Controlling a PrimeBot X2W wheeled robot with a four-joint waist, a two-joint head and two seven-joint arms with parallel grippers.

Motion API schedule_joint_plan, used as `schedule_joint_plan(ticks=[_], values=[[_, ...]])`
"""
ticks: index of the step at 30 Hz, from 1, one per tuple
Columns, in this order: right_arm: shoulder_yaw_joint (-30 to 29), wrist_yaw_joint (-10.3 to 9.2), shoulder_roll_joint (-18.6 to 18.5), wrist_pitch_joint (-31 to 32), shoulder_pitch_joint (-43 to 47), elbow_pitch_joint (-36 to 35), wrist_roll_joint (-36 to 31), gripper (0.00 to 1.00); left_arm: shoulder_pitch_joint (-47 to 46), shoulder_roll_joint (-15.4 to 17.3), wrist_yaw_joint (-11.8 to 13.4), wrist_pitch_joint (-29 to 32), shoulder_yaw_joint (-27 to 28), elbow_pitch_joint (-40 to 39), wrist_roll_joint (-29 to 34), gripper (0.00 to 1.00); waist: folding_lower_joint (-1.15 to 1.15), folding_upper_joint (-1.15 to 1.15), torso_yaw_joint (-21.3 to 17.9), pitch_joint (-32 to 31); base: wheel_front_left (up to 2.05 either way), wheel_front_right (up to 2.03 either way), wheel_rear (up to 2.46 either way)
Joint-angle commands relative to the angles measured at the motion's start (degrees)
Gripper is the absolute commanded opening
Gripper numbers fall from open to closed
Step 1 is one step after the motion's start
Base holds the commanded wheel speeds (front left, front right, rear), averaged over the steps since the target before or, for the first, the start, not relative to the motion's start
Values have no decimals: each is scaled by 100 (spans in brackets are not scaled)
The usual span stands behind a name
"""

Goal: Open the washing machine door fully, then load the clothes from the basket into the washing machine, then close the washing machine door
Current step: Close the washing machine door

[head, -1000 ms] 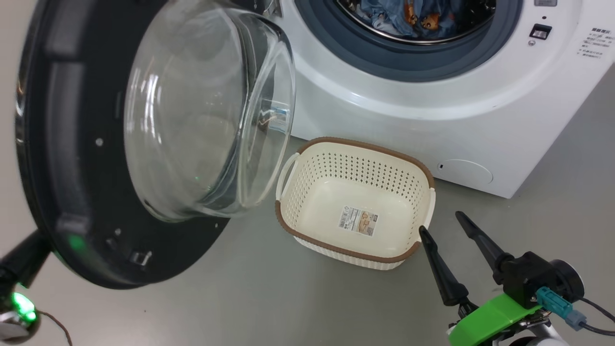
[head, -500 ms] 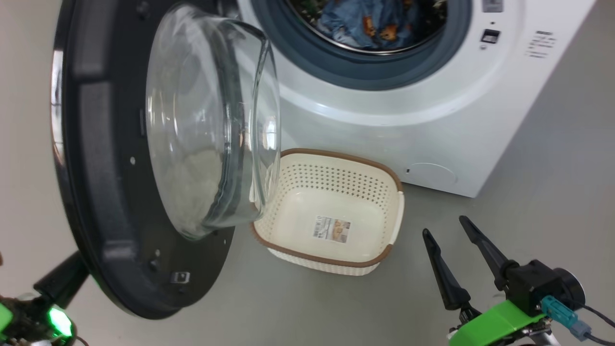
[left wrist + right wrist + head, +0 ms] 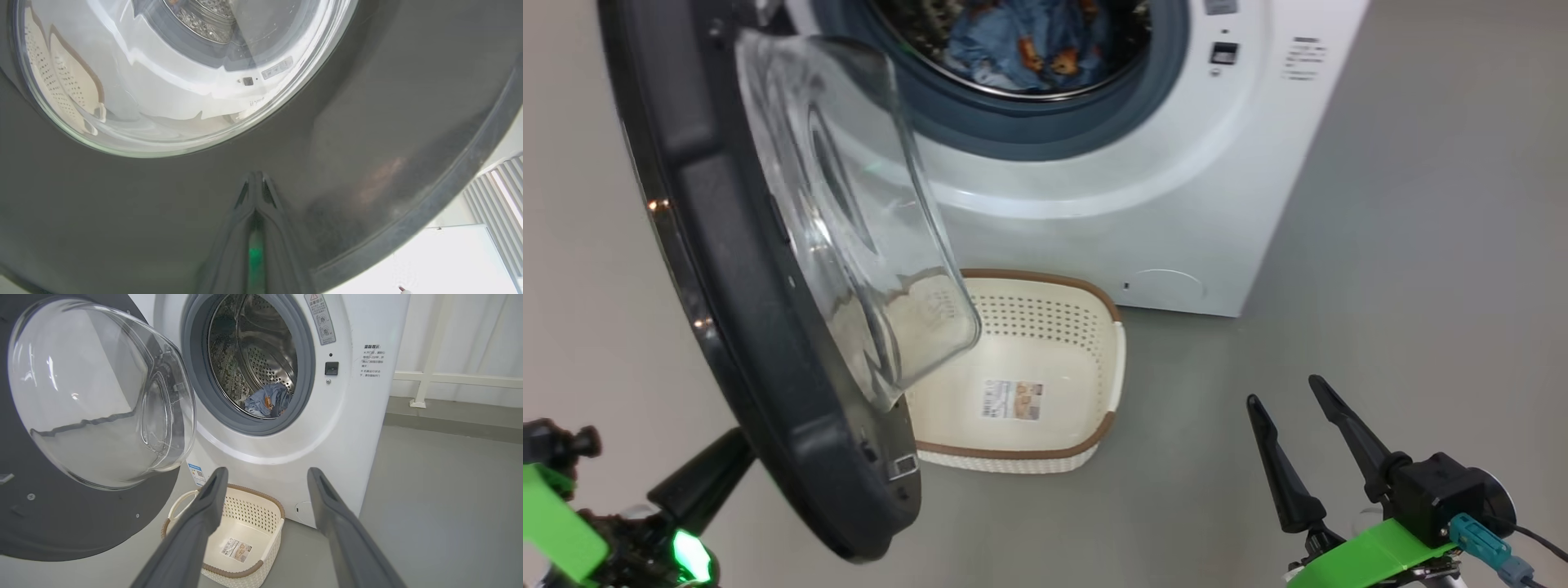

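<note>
The left end effector (image 3: 255,179) is seen pinched shut with nothing held. Its tips appear to be set against the outer black face of the door (image 3: 388,114), low on the rim and just below the glass window. The right end effector (image 3: 1282,390) is spread wide, with nothing between its fingers, and is placed well apart from everything else. Ahead of it and to its left, the basket (image 3: 1013,450) is found on the floor (image 3: 1380,269), empty apart from a label on its bottom. Beyond the basket the washing machine (image 3: 1094,212) is faced, and the clothes (image 3: 1029,45) are seen lying inside its drum. The opening and the loading are therefore judged done. The closing is left: the door is swung out from the machine's front, between the left end effector and the basket, and is not yet latched. A push from the left end effector toward the machine is judged to be the step in hand.
</note>
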Motion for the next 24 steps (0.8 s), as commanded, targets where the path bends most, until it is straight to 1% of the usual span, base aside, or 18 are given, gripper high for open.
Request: schedule_joint_plan(ticks=[1,6,11,24], values=[[136,35,22,-83,-71,-100,95,100,-234,63,28,-2,100,-178,59,0,0,0,-302,74,0,0,0],[150,35,22,-154,-152,-51,140,100,-448,-79,15,-67,13,-82,91,0,0,0,-510,162,0,0,0],[168,35,23,-233,-271,-1,180,100,-766,-252,-62,-101,-122,109,142,0,0,0,-795,292,0,0,0],[296,35,23,-465,-497,285,339,100,-1614,-637,-264,-196,-345,873,295,0,0,0,-1493,451,0,0,0]])
